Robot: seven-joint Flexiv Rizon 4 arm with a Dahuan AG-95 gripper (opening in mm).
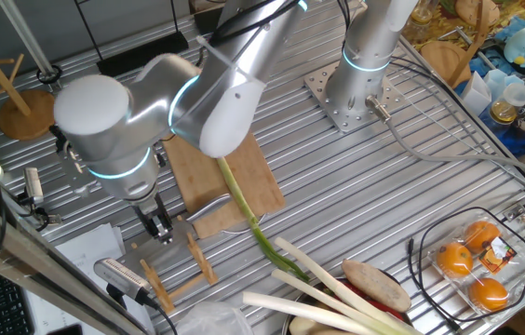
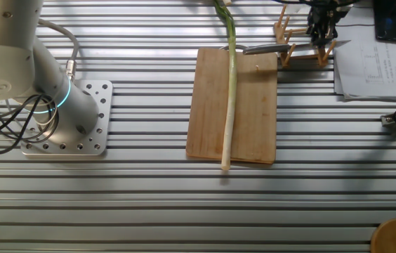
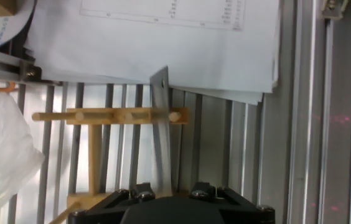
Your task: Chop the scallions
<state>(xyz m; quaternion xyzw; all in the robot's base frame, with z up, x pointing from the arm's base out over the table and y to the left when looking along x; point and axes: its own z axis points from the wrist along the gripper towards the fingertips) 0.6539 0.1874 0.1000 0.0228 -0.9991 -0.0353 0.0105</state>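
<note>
lying on 1 cutting board (image 2: 254, 112): 1 whole scallion (image 2: 229, 98).

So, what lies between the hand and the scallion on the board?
In the other fixed view, a knife resting on a wooden rack lies between the hand and the scallion; beyond it, only bare cutting board.

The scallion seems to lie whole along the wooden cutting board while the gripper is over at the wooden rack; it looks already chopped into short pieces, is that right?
Not chopped: the other fixed view shows the scallion as one uncut stalk along the cutting board, with the gripper at the wooden rack.
</note>
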